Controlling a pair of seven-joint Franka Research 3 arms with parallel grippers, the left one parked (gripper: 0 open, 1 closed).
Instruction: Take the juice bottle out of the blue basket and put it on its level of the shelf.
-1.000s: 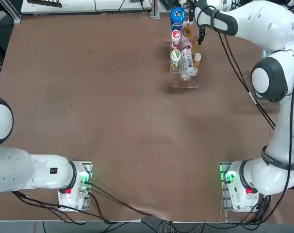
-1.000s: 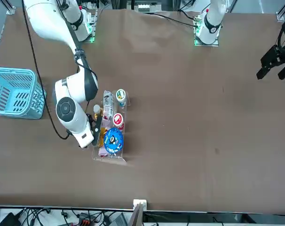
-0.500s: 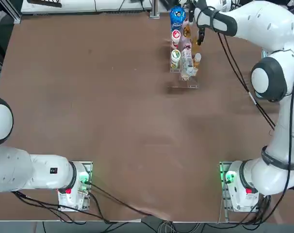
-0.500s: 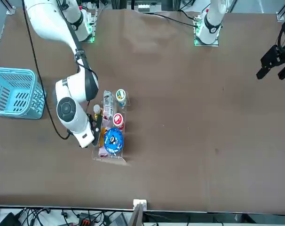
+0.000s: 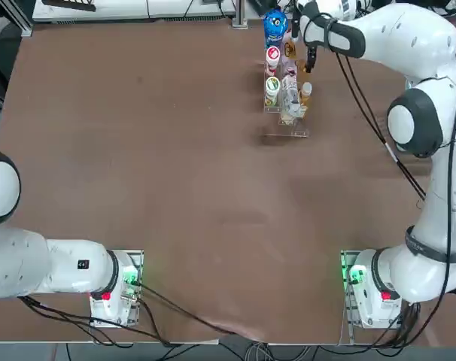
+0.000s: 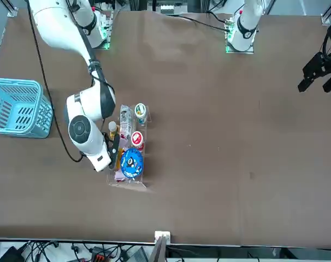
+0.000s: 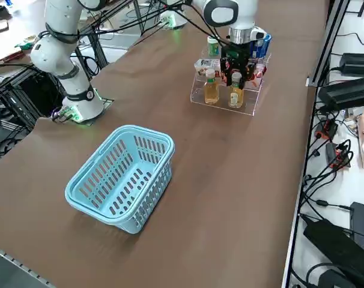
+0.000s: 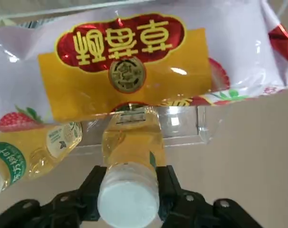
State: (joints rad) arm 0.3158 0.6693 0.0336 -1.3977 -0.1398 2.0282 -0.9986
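Basket (image 7: 123,177): light-blue plastic, lattice sides, rectangular rim; well apart from the shelf, nothing visible inside.
Shelf (image 7: 223,103): clear acrylic, stepped levels.
Juice bottle (image 8: 130,164): slim clear plastic, amber juice, white cap; upright on the shelf's lowest step, beside a similar amber bottle (image 7: 211,87).
Right gripper (image 8: 129,190): black fingers (image 8: 89,190) clamped either side of the juice bottle's cap.
Pouch (image 8: 134,61): glossy, behind on the shelf; yellow panel, red emblem with gold characters, strawberry pictures.

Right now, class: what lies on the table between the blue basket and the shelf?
Nothing: in the right side view, bare brown table separates the blue basket from the shelf.
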